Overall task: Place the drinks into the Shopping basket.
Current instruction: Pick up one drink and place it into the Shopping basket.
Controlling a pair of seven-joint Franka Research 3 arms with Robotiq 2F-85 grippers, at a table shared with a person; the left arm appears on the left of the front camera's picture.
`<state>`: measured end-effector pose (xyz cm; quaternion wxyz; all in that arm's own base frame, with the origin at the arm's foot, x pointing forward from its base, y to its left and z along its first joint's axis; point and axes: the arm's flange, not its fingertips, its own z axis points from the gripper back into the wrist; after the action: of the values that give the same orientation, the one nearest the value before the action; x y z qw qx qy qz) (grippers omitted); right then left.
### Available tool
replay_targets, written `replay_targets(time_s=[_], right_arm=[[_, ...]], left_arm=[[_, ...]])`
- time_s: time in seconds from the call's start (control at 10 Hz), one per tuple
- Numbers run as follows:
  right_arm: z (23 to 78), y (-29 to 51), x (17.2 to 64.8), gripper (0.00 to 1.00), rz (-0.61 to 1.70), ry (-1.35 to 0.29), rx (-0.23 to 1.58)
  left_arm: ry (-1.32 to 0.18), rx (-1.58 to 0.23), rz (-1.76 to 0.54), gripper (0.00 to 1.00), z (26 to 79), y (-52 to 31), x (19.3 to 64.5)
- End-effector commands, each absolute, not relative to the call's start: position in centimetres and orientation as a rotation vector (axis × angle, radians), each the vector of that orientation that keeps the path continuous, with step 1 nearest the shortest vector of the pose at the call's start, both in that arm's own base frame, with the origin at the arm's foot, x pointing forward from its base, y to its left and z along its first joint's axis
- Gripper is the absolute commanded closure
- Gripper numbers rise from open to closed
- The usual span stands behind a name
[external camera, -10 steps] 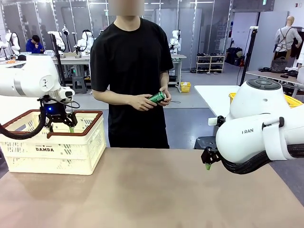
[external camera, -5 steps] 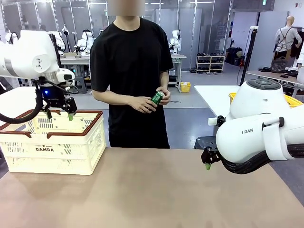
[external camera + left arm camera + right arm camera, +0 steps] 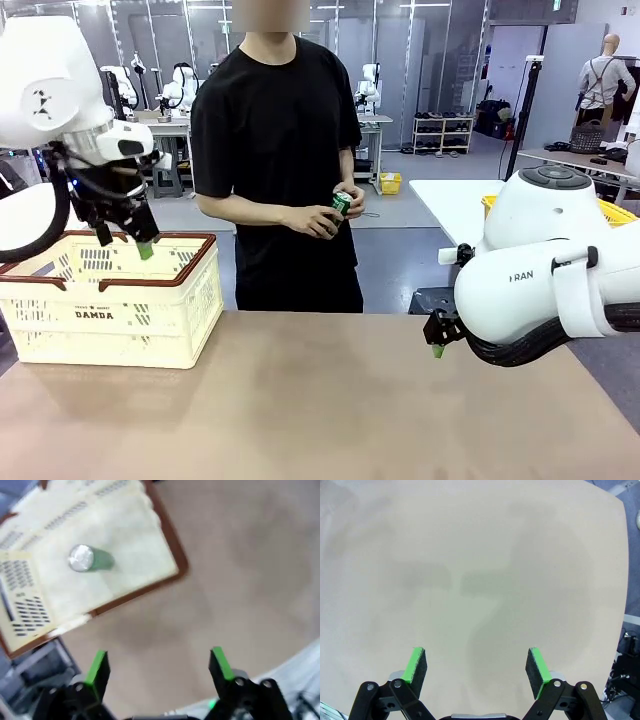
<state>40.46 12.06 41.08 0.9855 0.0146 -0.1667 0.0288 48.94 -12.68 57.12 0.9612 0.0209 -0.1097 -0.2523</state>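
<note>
The cream Shopping basket (image 3: pixel 110 300) with a brown-red rim stands at the table's left. A green can (image 3: pixel 89 559) stands upright inside the basket (image 3: pixel 115 565), seen from above in the left wrist view. My left gripper (image 3: pixel 125 240) hangs open and empty above the basket's rim; its fingers (image 3: pixel 97 667) are spread wide. The person at the far side holds another green can (image 3: pixel 339 207) in both hands. Low over the table's right part, my right gripper (image 3: pixel 437 345) stands open with nothing between its pads (image 3: pixel 415 665).
The tan table top (image 3: pixel 330 400) stretches between the basket and my right arm. A yellow mesh basket (image 3: pixel 615 212) sits behind my right arm. The person stands at the far edge, middle.
My left arm has risen out of the basket and swung up, its gripper now above the rim. The person has shifted the green can slightly in the hands. My right arm is still.
</note>
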Motion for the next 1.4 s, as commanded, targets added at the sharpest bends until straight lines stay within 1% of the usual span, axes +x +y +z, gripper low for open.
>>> replay_targets(time_s=[0.0, 0.1, 0.2, 0.5, 0.6, 1.3], right_arm=[[40.9, 11.9, 40.4, 0.0, 0.065, -0.342, 0.023], [40.9, 11.9, 40.4, 0.0, 0.065, -0.342, 0.023], [40.9, 11.9, 40.4, 0.0, 0.065, -0.342, 0.023], [40.9, 11.9, 40.4, 0.0, 0.065, -0.342, 0.023], [40.9, 11.9, 40.4, 0.0, 0.065, -0.342, 0.023], [40.9, 11.9, 40.4, 0.0, 0.065, -0.342, 0.023]], left_arm=[[-0.165, 0.059, -0.736, 0.0, 54.9, -12.3, 44.5], [-0.126, 0.078, -0.74, 0.0, 53.7, -12.7, 43.0], [-0.108, 0.069, -0.7, 0.0, 52.8, -12.5, 42.4], [-0.084, 0.05, -0.636, 0.0, 50.6, -11.5, 42.6], [-0.083, 0.052, -0.697, 0.0, 51.1, -12.4, 42.1], [-0.083, 0.052, -0.697, 0.0, 51.1, -12.4, 42.1]])
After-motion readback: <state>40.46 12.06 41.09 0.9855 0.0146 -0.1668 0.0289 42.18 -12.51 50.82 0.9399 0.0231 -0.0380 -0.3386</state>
